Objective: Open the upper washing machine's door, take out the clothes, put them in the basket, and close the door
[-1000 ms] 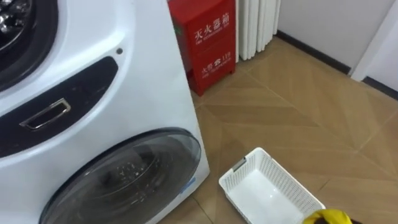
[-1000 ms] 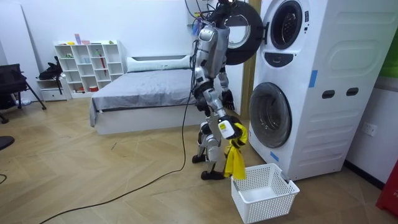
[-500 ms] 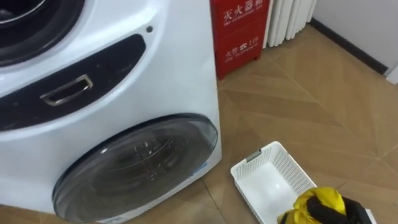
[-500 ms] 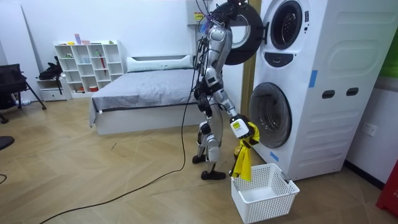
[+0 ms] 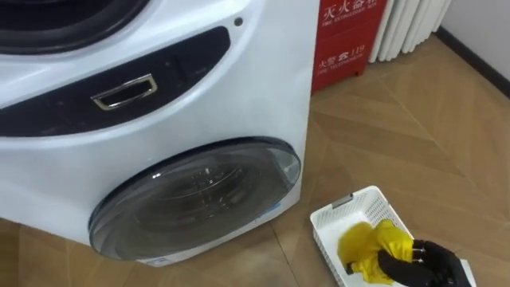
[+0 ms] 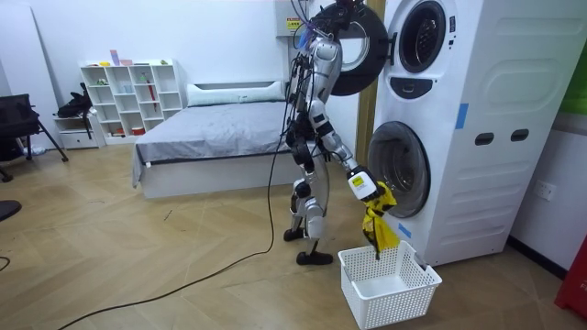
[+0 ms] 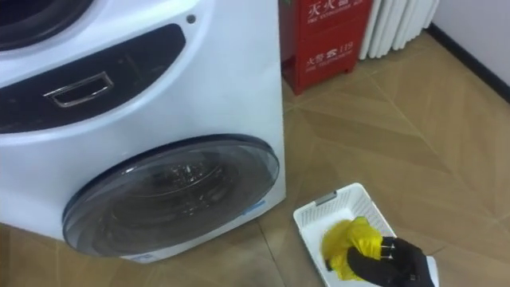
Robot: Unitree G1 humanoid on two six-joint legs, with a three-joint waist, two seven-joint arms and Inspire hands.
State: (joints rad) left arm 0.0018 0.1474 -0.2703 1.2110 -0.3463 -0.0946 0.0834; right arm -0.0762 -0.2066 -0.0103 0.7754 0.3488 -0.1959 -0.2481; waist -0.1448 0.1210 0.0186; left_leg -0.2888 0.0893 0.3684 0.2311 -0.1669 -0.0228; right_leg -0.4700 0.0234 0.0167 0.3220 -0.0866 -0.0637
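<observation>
Robot stood upright on the wooden floor [image 5: 414, 135], just in front of the stacked washing machine [image 5: 239, 104], facing it. Right arm reached forward and down toward the room view's right.

Right hand [image 5: 426, 267]: fingers curled round a yellow cloth [image 5: 362, 247] and gripping it by its upper end. In the room view the cloth hung straight down from the hand, with its lower end at the mouth of the white basket [image 5: 323, 231]. From the head camera the cloth lay over the basket's inner space. Could not tell whether it touched the basket's bottom.

The basket sat on the floor, near the machine's front corner but apart from it, with a small handle on the short side nearer the machine.

Lower drum door [image 5: 195, 195]: round, dark glass, closed. Above it a dark panel with a recessed metal handle [image 5: 123, 90]. Upper door [image 6: 353, 50]: swung open, beside the robot's head in the room view.

Red cabinet [image 5: 347, 32] stood against the wall just beyond the machine, with a white radiator [image 5: 410, 28] beside it.

Behind the robot were a bed [image 6: 211, 137] with grey cover and a white cube shelf [image 6: 128, 96] against the far wall.
</observation>
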